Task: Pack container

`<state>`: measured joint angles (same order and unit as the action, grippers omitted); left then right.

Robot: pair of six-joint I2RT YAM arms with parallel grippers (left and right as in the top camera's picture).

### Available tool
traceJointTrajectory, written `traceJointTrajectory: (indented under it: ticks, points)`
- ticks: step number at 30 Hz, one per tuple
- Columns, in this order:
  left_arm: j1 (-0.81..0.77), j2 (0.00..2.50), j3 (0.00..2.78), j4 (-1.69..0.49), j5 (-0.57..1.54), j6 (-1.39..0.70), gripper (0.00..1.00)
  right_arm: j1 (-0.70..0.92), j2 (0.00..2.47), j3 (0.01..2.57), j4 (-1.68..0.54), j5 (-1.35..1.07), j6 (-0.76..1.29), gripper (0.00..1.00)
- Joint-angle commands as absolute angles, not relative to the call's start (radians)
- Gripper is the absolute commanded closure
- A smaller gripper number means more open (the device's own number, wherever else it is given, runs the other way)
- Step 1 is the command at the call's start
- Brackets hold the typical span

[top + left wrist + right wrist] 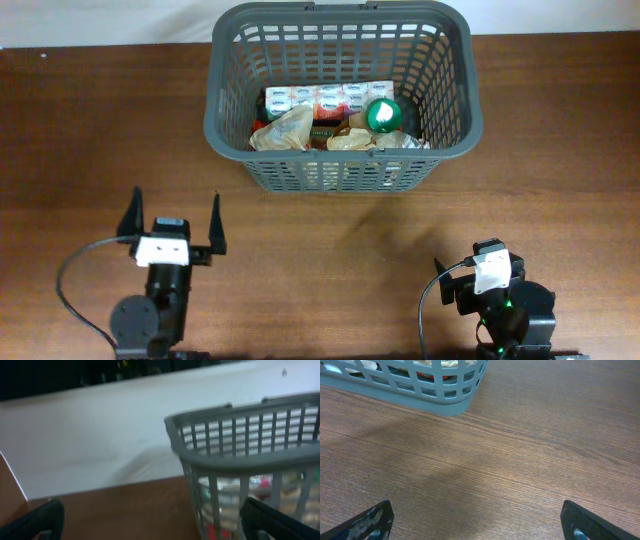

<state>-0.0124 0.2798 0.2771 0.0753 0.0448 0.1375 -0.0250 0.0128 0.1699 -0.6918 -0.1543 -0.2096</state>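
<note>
The container (230, 70), a large dark grey slotted basket, stands at the far middle of the table. Inside lie a row of white boxes (320, 97), crumpled tan bags (285, 130) and a green round-lidded item (382, 116). My left gripper (172, 222) is open and empty near the front left, well short of the basket. The basket's near corner shows in the left wrist view (220, 457). My right gripper (477, 522) is open and empty over bare wood at the front right; a basket corner (445, 400) shows at the top of its view.
The brown wooden table (330, 260) runs to a white wall or surface (100, 20) beyond its far edge. Each arm's base and cable sit at the front edge.
</note>
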Motion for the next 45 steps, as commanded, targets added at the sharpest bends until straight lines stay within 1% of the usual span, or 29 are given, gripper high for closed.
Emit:
traceJointTrajectory:
  ticks: [1, 13, 22, 26, 45]
  points:
    - [-0.017, 0.211, 0.186, 0.1, 0.037, 0.15, 0.01, -0.017, 0.004, 0.163, -0.688, -0.145, -0.21, 0.01]
    - [-0.017, 0.007, 0.011, 0.112, 0.037, 0.15, 0.01, -0.017, 0.004, 0.163, -0.688, -0.145, -0.21, 0.01]
    - [-0.02, 0.005, 0.009, 0.021, 0.037, 0.15, 0.01, -0.017, 0.004, 0.163, -0.688, -0.145, -0.21, 0.01]
    - [-0.02, 0.005, 0.009, -0.086, 0.035, 0.15, 0.01, -0.017, 0.004, 0.163, -0.688, -0.145, -0.21, 0.01]
    - [-0.02, 0.012, 0.009, -0.08, 0.033, 0.15, 0.01, -0.017, 0.004, 0.163, -0.688, -0.145, -0.21, 0.01]
